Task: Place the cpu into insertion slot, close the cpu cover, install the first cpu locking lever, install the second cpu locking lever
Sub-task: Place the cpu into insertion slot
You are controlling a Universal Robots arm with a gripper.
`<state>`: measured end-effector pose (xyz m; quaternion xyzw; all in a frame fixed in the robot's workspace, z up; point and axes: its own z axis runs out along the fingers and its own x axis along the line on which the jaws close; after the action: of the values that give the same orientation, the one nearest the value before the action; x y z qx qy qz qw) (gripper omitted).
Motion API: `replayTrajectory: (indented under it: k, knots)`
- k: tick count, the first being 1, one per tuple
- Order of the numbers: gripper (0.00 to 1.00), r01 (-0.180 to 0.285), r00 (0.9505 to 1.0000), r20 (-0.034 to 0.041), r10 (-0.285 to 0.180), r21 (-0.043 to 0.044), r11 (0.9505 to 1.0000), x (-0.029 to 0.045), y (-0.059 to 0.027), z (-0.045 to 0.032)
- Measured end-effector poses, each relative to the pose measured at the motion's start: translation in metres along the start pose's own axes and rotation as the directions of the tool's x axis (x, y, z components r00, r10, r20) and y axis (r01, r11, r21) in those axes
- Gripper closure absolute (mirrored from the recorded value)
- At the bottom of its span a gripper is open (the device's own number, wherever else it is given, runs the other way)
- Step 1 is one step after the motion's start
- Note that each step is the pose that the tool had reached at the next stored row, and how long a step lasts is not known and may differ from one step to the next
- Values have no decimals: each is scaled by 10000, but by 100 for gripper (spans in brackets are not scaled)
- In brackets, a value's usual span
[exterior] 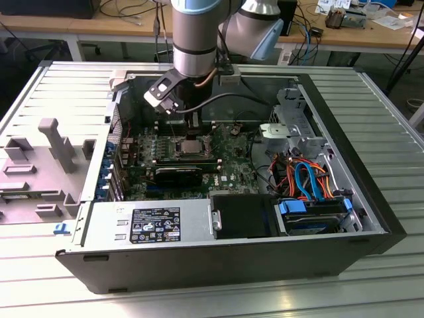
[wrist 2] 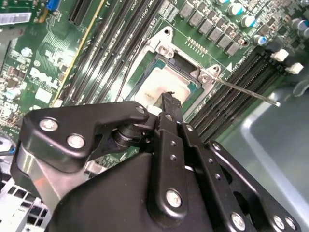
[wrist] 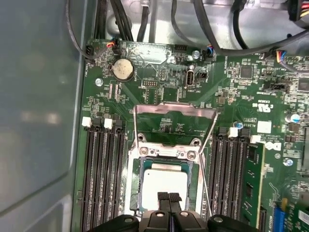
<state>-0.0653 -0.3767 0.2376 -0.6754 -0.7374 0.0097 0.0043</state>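
I have the gripper (wrist: 169, 197) down inside the open computer case (exterior: 199, 268). Its two fingertips are pressed together with nothing between them, poised right over the cpu (wrist: 166, 180). The cpu lies flat in the insertion slot (wrist: 145, 152), silver top up, so the seating step looks done to me. I judge the clenched tips are there to nudge or check the chip, though I cannot tell whether they touch the metal.

The cpu cover (wrist: 174, 108) stands raised on its hinge, on the side of the slot toward the coin cell (wrist: 123, 70), which leaves the socket open for the chip. One locking lever (wrist 2: 246, 91) juts out free over the memory slots (wrist 2: 256, 67), not hooked down.

In the exterior view the arm (exterior: 195, 40) comes in from the far side, over the middle of the board (exterior: 232, 169). There is print on the white label (exterior: 156, 225) of the power supply at the case's near edge, and white lettering on the board, all of which I leave unread.
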Motion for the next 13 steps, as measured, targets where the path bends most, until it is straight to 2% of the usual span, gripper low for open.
replayTrajectory:
  k: [7,13]
  knots:
    - [89,2,10000,-2,-2,-1,10000,-1,-1,-80]
    - [89,2,10000,-5,-2,-1,10000,-1,-3,-183]
